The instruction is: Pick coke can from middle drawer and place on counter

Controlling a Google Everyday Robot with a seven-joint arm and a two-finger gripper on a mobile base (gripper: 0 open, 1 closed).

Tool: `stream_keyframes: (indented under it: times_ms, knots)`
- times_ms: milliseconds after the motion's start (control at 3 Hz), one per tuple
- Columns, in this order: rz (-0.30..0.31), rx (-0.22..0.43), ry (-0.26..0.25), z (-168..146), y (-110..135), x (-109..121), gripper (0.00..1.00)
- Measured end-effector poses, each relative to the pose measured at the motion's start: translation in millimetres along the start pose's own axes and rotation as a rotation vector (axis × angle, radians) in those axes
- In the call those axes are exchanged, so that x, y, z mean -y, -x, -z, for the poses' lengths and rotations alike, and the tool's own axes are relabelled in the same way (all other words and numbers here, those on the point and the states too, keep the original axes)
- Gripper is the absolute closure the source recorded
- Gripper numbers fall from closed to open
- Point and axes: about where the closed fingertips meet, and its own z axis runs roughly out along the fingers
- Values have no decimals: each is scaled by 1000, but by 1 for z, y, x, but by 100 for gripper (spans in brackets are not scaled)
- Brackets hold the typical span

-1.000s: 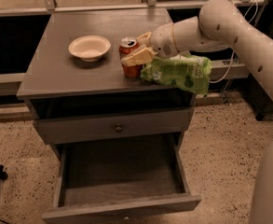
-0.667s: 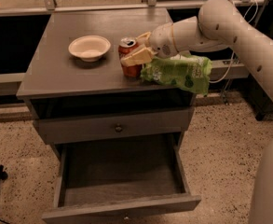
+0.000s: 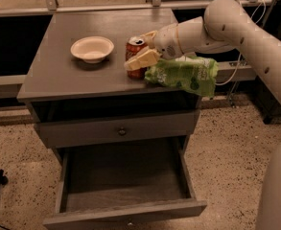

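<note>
We see the gripper over the counter, near its front edge, with its two pale fingers open around the coke can, which stands upright on the slab. Toward the bowl's side of the claw the counter lies bare up to its far and front edges. A cream bowl sits apart from the claw on that side. On the other side, just below the wrist, a green bag lies touching the can and hangs over the front edge. Beneath the claw, a drawer front with a knob is shut, and lower down the middle drawer stands pulled out.
</note>
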Motion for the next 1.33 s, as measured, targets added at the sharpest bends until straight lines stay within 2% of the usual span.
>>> stream_keyframes:
  times_ms: [333,667,1000,1333]
  knots:
    - [8,-13,2,1,2,-1,0]
    - [55,-90,17,5,11,-5,0]
    - [227,-173,15,50,49,-29,0]
    - [212,-167,18,45,45,-27,0]
